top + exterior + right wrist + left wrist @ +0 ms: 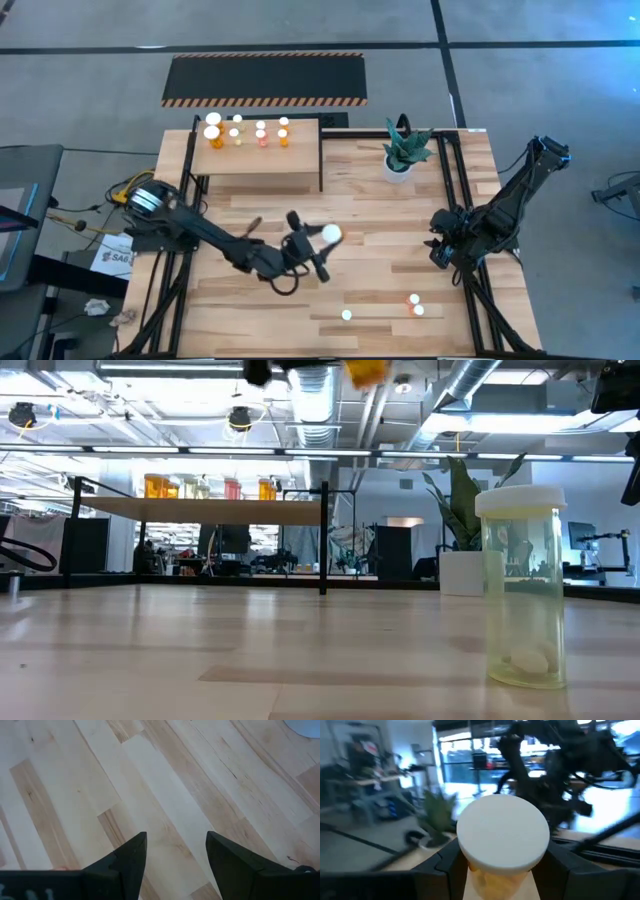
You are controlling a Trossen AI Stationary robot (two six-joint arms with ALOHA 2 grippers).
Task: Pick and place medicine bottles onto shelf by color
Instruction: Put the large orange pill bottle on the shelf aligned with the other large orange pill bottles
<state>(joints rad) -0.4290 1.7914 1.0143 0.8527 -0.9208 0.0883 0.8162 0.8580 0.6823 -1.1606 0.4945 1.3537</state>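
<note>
My left gripper hangs above the middle of the table, shut on an orange medicine bottle with a white cap. The low view shows this bottle at the picture's top, high above the wood. Several bottles stand on the light-wood shelf at the far left. Three more stand near the table's front edge: one yellowish, two reddish. The yellowish bottle rests upright on its base. My right gripper waits open over bare wood at the right. My left gripper pinches the orange bottle's body just below the white cap between its two fingers, one on each side. The fingers come roughly level from the table's left. The bottle sits upright, cap up, lifted clear of the table.
A white pot with a green plant stands at the far right of the table. A black mat with orange-striped edges lies on the floor beyond the shelf. Bare wood lies between the shelf and the front bottles.
</note>
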